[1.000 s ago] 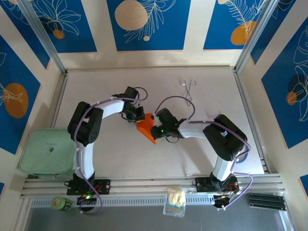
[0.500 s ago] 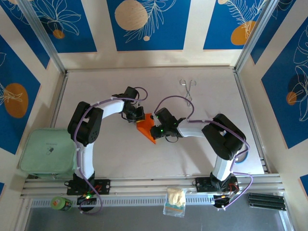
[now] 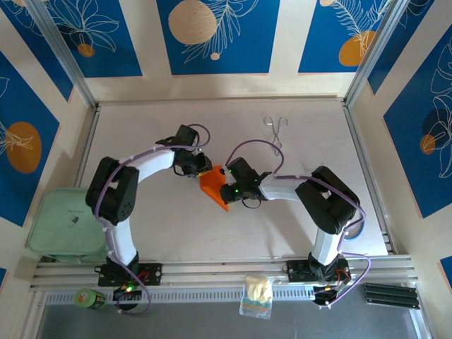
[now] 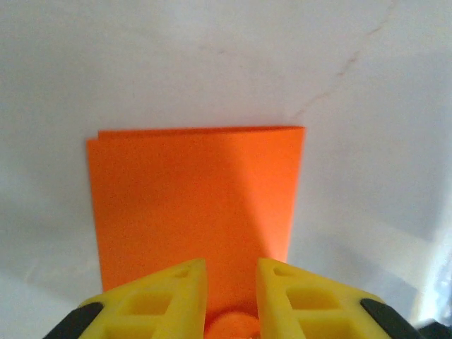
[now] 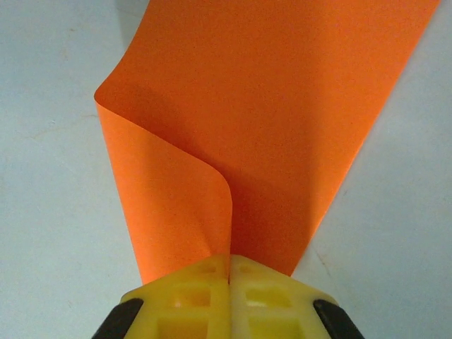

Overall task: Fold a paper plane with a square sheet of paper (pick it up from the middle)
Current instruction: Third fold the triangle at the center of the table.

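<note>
While the right gripper [image 5: 229,261] pinches the orange paper sheet [image 5: 282,106] mid-fold, the left gripper [image 4: 232,275] sits parted; next, I'd judge, press the crease flat.

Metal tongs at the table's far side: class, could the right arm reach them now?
Probably not yet: the right gripper is shut on the orange paper sheet, though nothing blocks the metal tongs.

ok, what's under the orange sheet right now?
White table shows around the square sheet of paper; the right gripper pinches a lifted, curled edge. What lies beneath the flat part is covered.
</note>
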You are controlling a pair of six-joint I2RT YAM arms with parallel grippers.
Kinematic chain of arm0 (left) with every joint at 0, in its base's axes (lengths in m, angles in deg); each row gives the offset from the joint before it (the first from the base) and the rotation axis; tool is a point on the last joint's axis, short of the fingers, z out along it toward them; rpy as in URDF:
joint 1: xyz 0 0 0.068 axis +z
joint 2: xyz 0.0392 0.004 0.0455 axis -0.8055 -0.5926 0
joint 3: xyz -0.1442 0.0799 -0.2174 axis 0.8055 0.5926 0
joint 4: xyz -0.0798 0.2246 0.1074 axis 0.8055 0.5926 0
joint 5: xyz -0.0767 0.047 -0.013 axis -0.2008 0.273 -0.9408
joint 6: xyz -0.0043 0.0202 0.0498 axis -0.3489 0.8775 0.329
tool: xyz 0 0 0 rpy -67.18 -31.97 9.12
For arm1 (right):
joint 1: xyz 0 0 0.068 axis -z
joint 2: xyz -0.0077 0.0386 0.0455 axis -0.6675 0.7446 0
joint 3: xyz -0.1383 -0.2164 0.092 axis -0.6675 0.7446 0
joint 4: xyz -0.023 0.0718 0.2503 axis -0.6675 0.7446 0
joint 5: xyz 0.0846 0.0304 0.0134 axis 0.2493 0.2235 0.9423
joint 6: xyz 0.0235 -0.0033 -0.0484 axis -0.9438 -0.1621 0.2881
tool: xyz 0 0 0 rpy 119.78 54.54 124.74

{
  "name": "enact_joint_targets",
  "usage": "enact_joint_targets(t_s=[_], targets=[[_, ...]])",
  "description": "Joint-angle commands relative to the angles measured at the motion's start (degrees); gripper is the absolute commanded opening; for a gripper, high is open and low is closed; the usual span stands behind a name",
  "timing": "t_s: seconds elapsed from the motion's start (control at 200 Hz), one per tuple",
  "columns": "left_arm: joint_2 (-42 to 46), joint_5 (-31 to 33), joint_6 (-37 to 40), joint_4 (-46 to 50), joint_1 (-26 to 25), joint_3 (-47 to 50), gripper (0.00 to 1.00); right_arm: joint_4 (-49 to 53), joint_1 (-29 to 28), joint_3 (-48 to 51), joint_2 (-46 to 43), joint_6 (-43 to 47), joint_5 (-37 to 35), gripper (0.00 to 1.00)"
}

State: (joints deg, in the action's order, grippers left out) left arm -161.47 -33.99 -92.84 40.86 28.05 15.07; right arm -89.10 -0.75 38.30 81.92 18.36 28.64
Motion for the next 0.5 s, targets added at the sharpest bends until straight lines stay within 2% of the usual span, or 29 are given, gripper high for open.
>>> enact_joint_targets(t_s=[0.0, 0.29, 0.495], targets=[[5.45, -1.28, -5.89, -6.26, 0.23, 5.46, 0.26, 3.04, -0.26, -0.95, 1.6, -0.03, 0.15, 0.01], [11.62, -4.88, -14.82, -21.34, -4.08, 20.87, 0.26, 4.92, 0.18, -1.85, 1.79, 0.22, 0.46, 0.01], [10.69, -5.78, -17.57, -27.03, -5.35, 24.63, 0.24, 5.28, 0.26, -1.83, 1.92, 0.47, 0.83, 0.01]])
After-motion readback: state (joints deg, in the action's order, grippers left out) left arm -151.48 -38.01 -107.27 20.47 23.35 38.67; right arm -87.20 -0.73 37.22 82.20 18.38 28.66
